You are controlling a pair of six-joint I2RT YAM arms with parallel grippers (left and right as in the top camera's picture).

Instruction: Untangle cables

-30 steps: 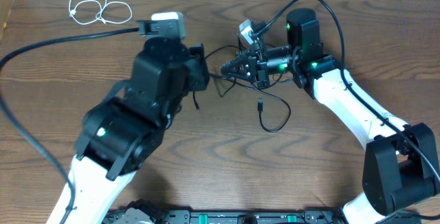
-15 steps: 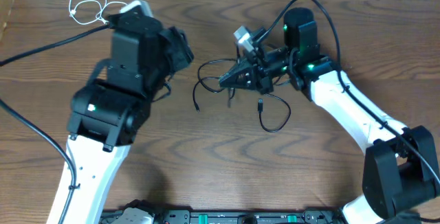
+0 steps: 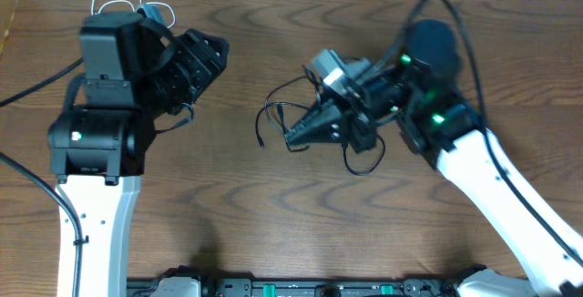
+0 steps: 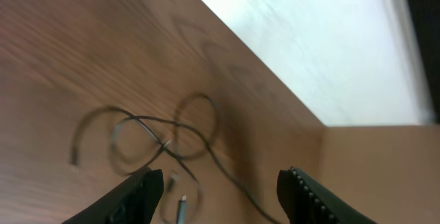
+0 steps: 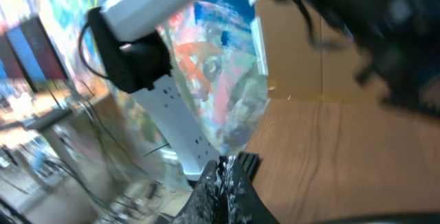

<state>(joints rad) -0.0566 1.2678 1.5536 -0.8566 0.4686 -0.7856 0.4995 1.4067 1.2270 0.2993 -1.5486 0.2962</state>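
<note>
The black cables [image 3: 273, 115] lie tangled mid-table, with one loop [image 3: 363, 162] trailing to the right. My right gripper [image 3: 290, 138] is shut at the left of this tangle, and strands run up to its tip. In the right wrist view its jaws [image 5: 227, 163] are pressed together, and the strand is too thin to make out. The white cable [image 3: 118, 1] lies at the far left corner, partly behind my left arm. My left gripper [image 3: 211, 51] is open and holds nothing. In the left wrist view its fingers [image 4: 220, 183] stand wide apart above blurred thin cord loops [image 4: 148, 138] with a small plug [image 4: 182, 207].
The table's far edge [image 4: 261, 80] runs close behind the left gripper, with white floor beyond. A thick black robot wire [image 3: 27, 92] crosses the left side. The right arm's white link [image 3: 492, 183] spans the right half of the table.
My left arm has swung left and back, away from the tangle toward the far left corner. The right gripper, still shut, moved up and toward the near edge, and the black cables shifted with it.
</note>
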